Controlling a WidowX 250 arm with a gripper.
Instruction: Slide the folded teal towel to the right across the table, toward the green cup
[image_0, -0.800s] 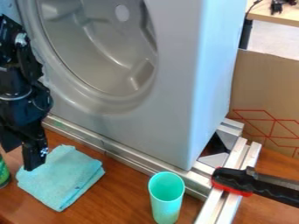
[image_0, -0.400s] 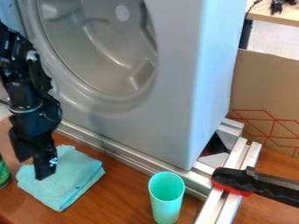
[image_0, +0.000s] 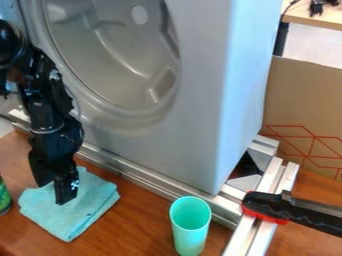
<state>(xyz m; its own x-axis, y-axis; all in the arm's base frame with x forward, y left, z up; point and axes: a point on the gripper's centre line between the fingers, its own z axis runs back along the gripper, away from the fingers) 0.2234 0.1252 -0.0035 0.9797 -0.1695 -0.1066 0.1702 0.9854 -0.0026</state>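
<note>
The gripper (image_0: 55, 194) hovers over teal cloth (image_0: 75, 217) — cardboard (image_0: 300, 95) bears red lines (image_0: 314, 137).

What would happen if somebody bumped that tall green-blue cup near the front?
The cup would probably tip fairly easily, since it stands tall and narrow. Its thin rim suggests it is light for its size. Once down, its round sides would likely let it roll.

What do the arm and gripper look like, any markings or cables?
Black robot arm with chunky, glossy segments, a thin grey band around its lower section and a small pale patch higher up. The black two-finger gripper has blocky fingers, one with small whitish specks. Cables: can't tell for certain.
</note>
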